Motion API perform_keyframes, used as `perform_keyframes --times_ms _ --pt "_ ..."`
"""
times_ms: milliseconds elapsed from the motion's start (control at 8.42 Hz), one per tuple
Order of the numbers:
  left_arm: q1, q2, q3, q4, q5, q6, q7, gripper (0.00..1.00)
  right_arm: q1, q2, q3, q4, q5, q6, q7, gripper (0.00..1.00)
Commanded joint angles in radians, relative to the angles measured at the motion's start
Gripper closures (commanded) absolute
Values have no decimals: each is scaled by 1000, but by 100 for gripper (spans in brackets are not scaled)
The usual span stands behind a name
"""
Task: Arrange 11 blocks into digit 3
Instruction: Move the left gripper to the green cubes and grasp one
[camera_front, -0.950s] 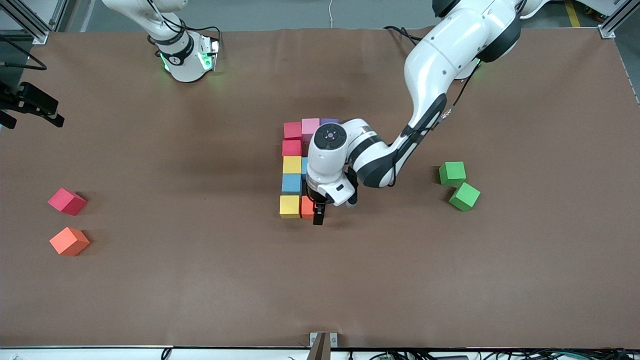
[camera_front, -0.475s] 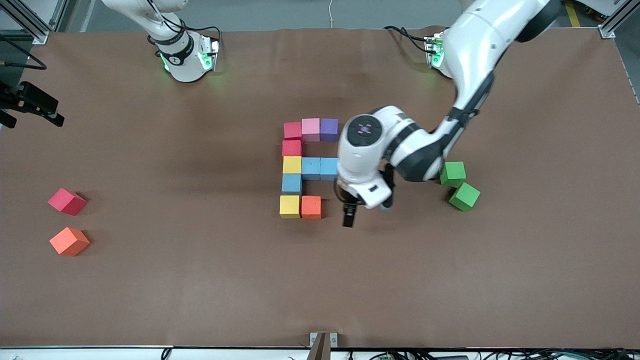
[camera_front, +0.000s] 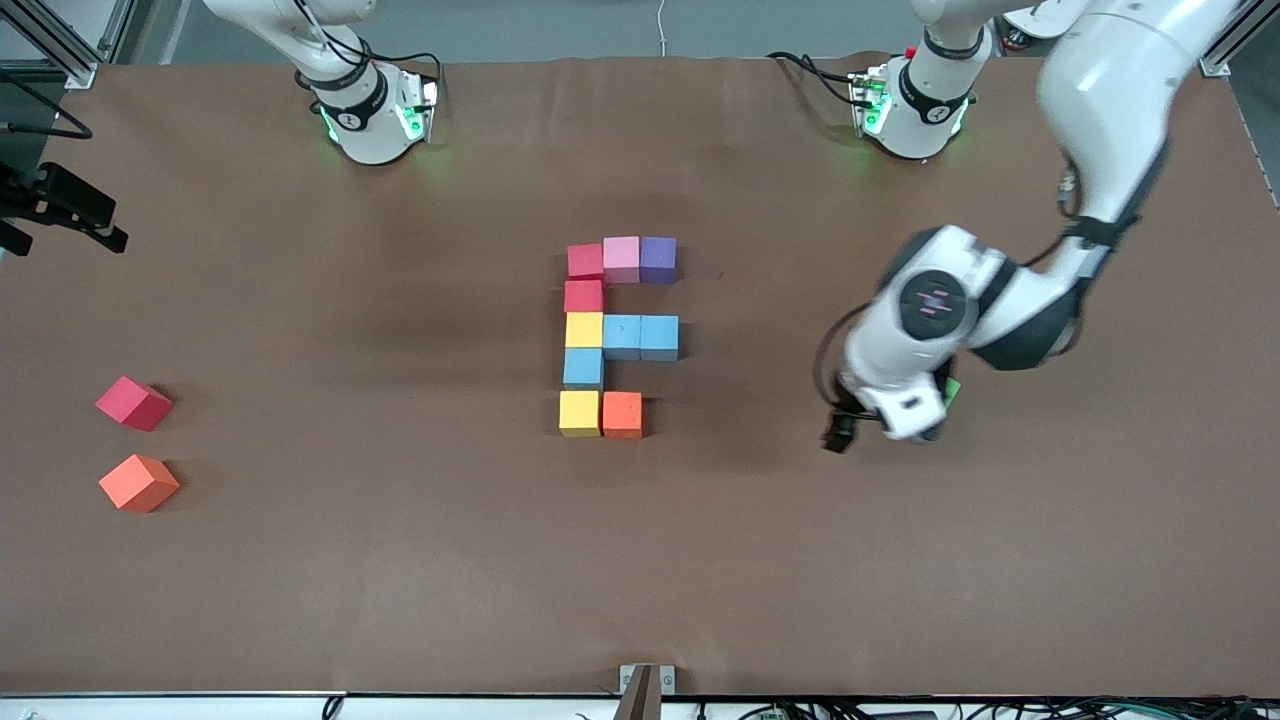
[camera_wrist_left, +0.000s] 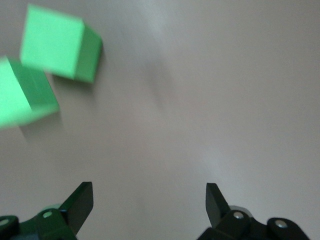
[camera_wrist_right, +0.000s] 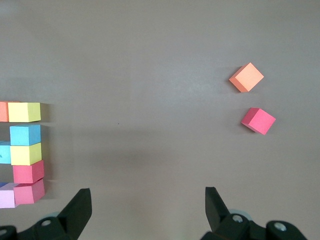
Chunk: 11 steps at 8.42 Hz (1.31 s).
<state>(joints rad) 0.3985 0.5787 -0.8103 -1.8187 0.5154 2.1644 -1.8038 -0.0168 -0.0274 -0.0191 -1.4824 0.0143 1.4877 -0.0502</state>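
The digit 3 (camera_front: 584, 329) lies mid-table as several blocks: red, pink and purple in the bar nearest the bases, a red joiner, a yellow and two light blue, a blue joiner, then yellow and orange (camera_front: 622, 413). My left gripper (camera_front: 840, 435) hangs open and empty over the table by two green blocks (camera_wrist_left: 60, 42) (camera_wrist_left: 22, 95). In the front view my left hand hides them except a green sliver (camera_front: 951, 389). In its wrist view the left gripper (camera_wrist_left: 149, 200) holds nothing. My right gripper (camera_wrist_right: 148, 200) is open and empty, high over bare table.
A loose red block (camera_front: 134, 403) and a loose orange block (camera_front: 139, 482) sit toward the right arm's end of the table, also seen as red (camera_wrist_right: 259, 121) and orange (camera_wrist_right: 247, 77). My black right gripper juts in at that end.
My left arm has lifted off the orange block in the figure and swung toward the left arm's end, over the green blocks. The orange block stays in place. The right arm waits.
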Motion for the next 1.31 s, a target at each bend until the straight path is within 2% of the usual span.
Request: perform_keyframes --times_ms 0,119,356,594,832,1188 --pt "121 -30 -17 -103 81 12 66 0 0 -5 2 7 -10 -12 -7 0" --pt "164 -13 -15 -108 93 12 101 0 -2 -5 2 7 -10 -10 -7 0" --pt "256 -26 -17 -201 145 53 211 0 -3 -5 1 11 -7 -3 -7 0" --pt "290 -46 -18 -284 193 153 230 0 3 -2 2 11 3 11 -7 0" --pt "310 -46 -35 -300 203 161 233 0 12 -3 1 11 -11 9 -8 0" --pt "345 -40 -33 -367 242 274 227 2 14 -2 -1 11 -14 13 -11 0"
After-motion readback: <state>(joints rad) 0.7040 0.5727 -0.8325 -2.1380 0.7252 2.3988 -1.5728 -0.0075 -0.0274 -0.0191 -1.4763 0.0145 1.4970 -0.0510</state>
